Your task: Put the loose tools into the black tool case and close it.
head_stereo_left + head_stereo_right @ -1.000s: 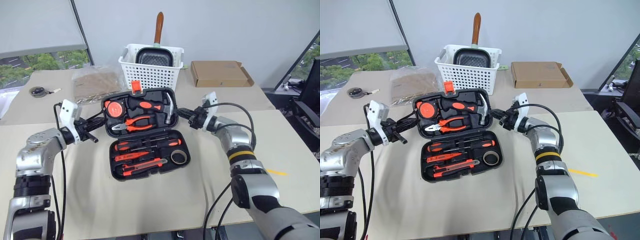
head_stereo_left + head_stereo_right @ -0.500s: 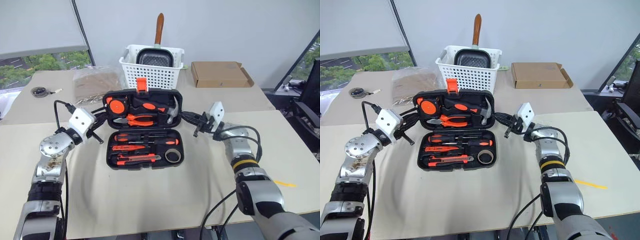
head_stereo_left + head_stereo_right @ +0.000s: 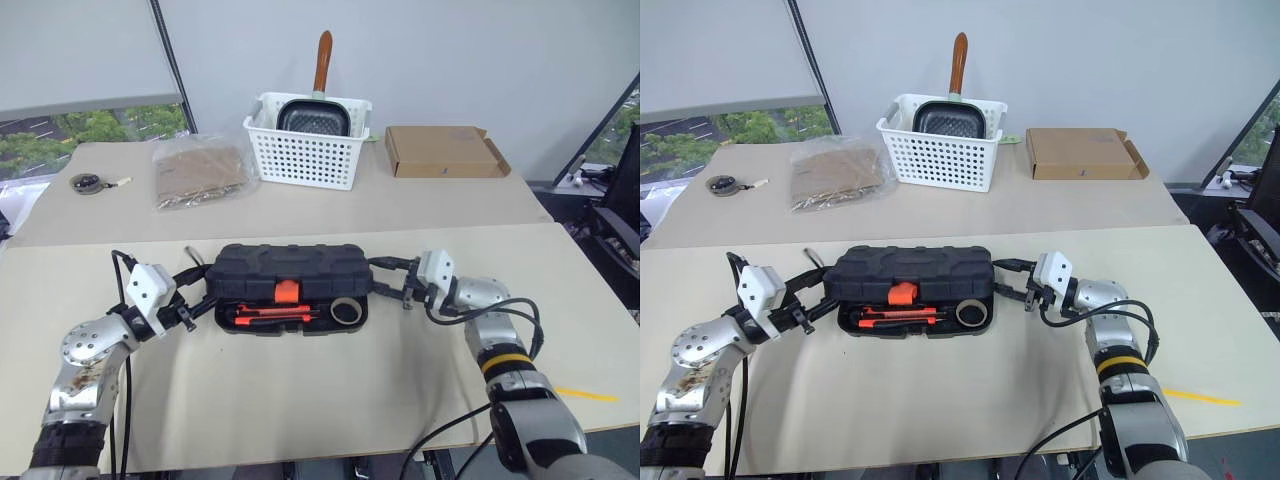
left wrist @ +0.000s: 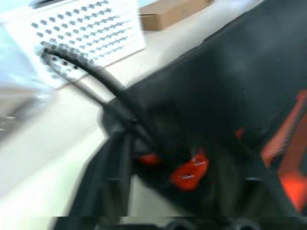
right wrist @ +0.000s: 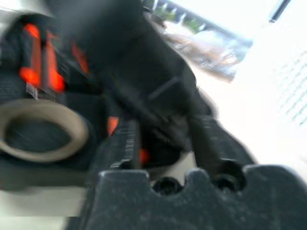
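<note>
1. Between the two sets of fingers, on the cloth-covered table [image 3: 300, 400], the black tool case [image 3: 288, 270] is found, with its lid lowered almost flat over the base.
2. A gap is left at the near edge, where orange-handled tools [image 3: 265, 315] and the tape roll [image 3: 346, 311] can be seen in their recesses; the loose tools are judged to be packed already.
3. The orange latch [image 3: 287, 291] hangs at the front of the lid and is apparently not snapped, so the closing is judged unfinished.
4. The left gripper [image 3: 197, 293] is placed just beside the left end of the case, and the right gripper [image 3: 390, 281] just beside the right end, probably because the lid was guided from both sides.
5. How far the fingers are parted cannot be told; nothing is seen to be held.
6. Well beyond the fingers, a white basket [image 3: 308, 143] and a cardboard box [image 3: 444, 150] stand apart from the work.
</note>
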